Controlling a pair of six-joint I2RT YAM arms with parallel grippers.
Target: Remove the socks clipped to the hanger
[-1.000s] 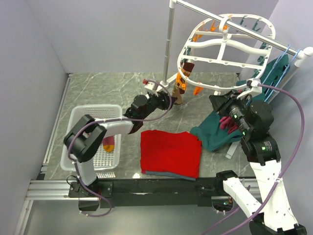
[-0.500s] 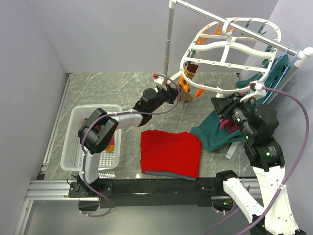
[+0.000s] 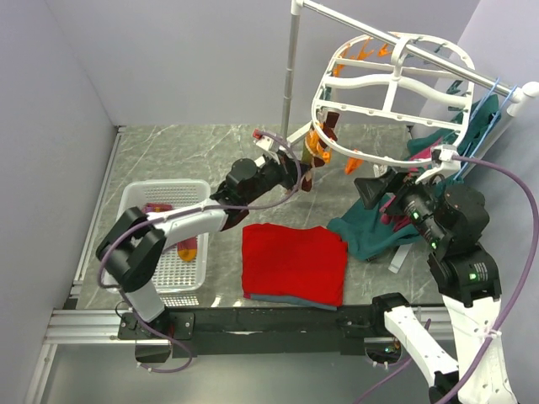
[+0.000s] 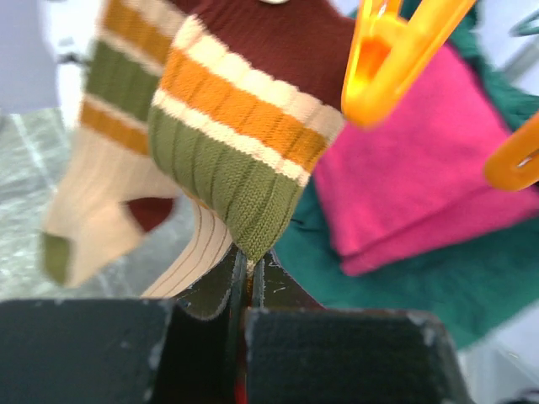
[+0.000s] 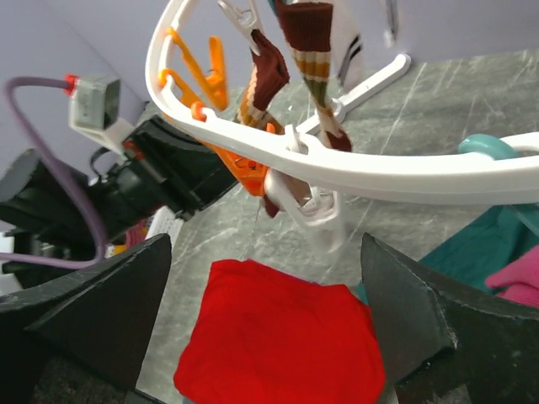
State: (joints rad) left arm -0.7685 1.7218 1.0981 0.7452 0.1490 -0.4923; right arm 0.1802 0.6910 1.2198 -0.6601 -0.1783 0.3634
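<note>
Grey marbled tabletop [image 3: 168, 151], lilac walls [image 3: 168, 50]; striped sock [image 4: 236, 143] dangles from hanger [image 3: 318, 103].

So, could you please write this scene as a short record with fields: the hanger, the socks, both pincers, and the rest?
hanger: tilted, socks clipped on it
left pincer: shut on the green end of a striped sock
right pincer: open, close to the hanger's rim, holding nothing
basket: a maroon-orange sock inside
red cloth: lies flat
</note>
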